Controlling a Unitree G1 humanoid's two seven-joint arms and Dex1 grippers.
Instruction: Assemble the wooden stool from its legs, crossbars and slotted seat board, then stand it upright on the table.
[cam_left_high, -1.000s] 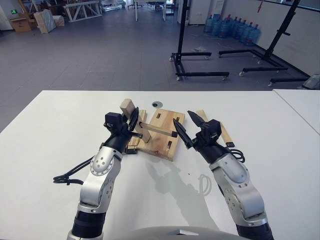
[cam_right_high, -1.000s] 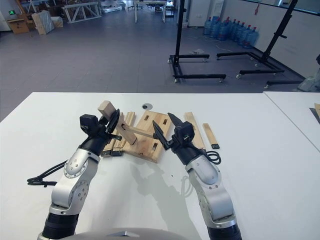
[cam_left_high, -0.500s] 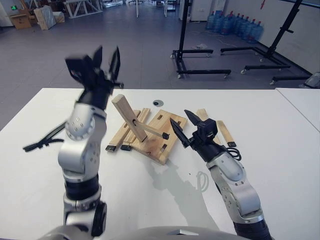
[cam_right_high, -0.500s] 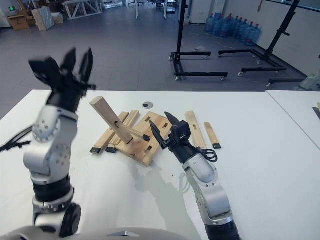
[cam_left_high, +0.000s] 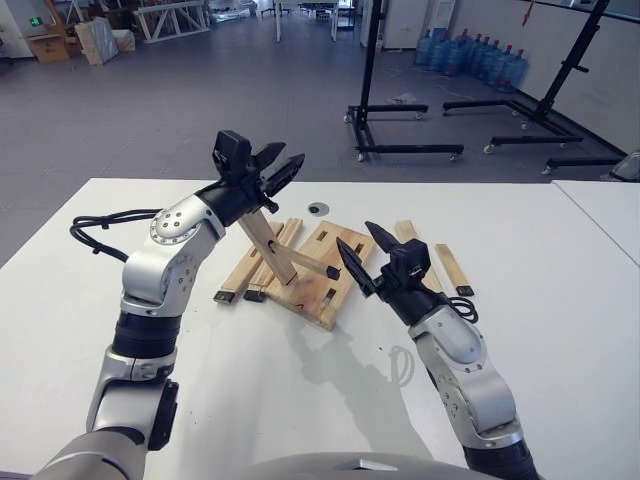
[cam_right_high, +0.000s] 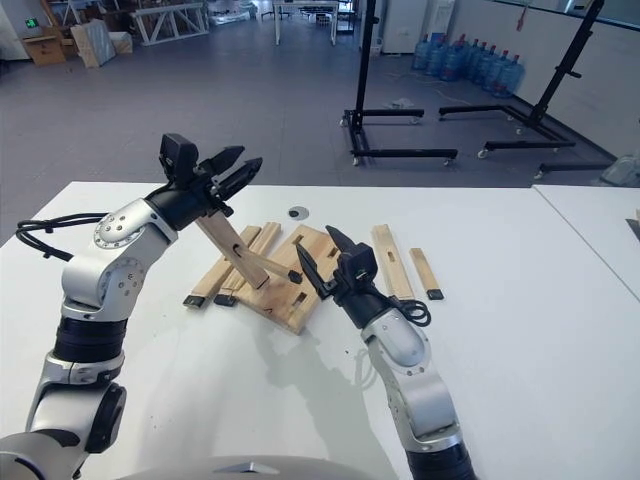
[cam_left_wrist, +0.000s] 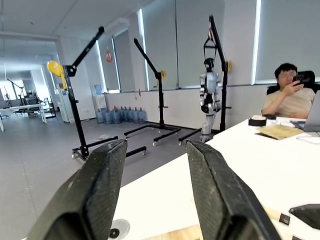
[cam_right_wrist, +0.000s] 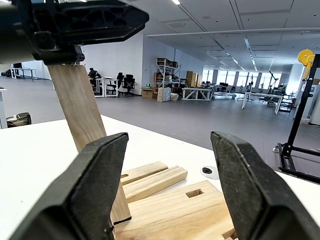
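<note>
The slotted seat board (cam_left_high: 322, 292) lies flat mid-table. One wooden leg (cam_left_high: 268, 243) stands tilted on it, with a thin crossbar (cam_left_high: 312, 264) sticking out of its side towards my right gripper (cam_left_high: 362, 254). That gripper is open, and the crossbar's dark end lies just beside its nearer fingertip. My left gripper (cam_left_high: 278, 170) is open and hovers at the leg's top end, holding nothing. In the right wrist view the leg (cam_right_wrist: 82, 112) rises under the left gripper (cam_right_wrist: 85, 22). More legs (cam_left_high: 247, 268) lie flat to the left of the board.
Two loose wooden bars (cam_left_high: 404, 231) (cam_left_high: 451, 267) lie right of the board. A black cable (cam_left_high: 97, 227) loops from my left arm above the table and the shadow of a cable loop (cam_left_high: 404, 365) falls near my right arm. A small round hole (cam_left_high: 317, 208) sits behind the board.
A second ago my left gripper was low at the leg by the board. It swung high to the left, then came back to the leg's top. The leg still stands tilted.
</note>
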